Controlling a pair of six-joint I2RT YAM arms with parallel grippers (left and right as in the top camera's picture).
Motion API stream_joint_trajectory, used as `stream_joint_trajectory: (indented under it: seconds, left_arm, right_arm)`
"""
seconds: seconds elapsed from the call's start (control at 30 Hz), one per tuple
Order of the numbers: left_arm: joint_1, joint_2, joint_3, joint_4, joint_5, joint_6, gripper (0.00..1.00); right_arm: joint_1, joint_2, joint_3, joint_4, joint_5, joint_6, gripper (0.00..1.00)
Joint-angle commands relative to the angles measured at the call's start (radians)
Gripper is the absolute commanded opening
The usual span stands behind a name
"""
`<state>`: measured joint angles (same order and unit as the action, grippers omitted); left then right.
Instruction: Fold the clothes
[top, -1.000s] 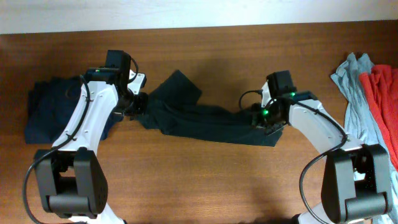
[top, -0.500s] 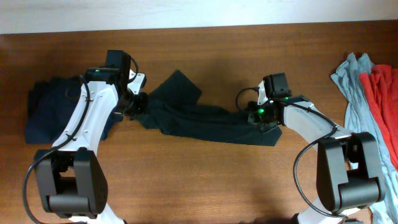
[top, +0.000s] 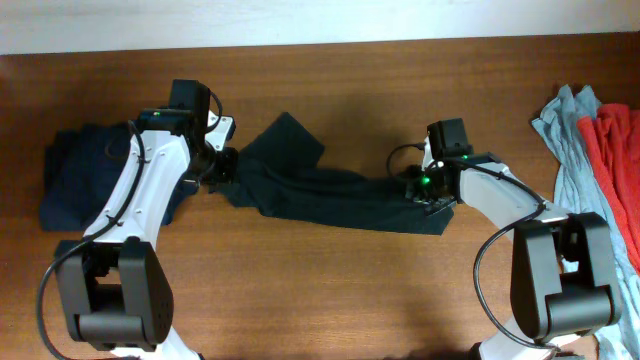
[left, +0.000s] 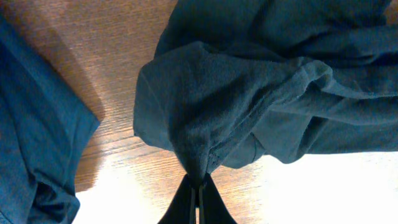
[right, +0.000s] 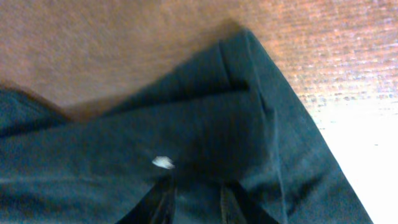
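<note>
Here, left jaws pinch the black T-shirt (top: 340, 200); right jaws stand parted over it.

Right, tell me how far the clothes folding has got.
Done: the navy garment lies in a squared pile at the left, seemingly folded. In hand: the black T-shirt is stretched out, bunched, left gripper shut on one end, right gripper open at the other. Left: folding it, then the grey-blue garment and red garment heaped at the right edge.
</note>
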<state>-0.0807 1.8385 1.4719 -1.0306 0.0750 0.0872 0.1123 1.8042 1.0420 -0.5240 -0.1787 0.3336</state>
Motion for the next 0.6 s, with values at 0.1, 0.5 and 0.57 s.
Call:
stream_joint_trajectory:
  seconds: [0.1,0.5,0.57]
  left_arm:
    - [0.005,0.001,0.002,0.002,0.011,0.019,0.0]
    - [0.005,0.001,0.002,0.006,0.011,0.019,0.0]
    - [0.005,0.002,0.002,0.01,0.011,0.019,0.0]
  right_arm:
    - [-0.021,0.0,0.005,-0.018,-0.035,-0.015,0.33]
    - [-0.024,0.0,0.008,0.151,-0.142,0.076,0.78]
    - [-0.035,0.0,0.008,0.151,-0.143,0.166,0.79]
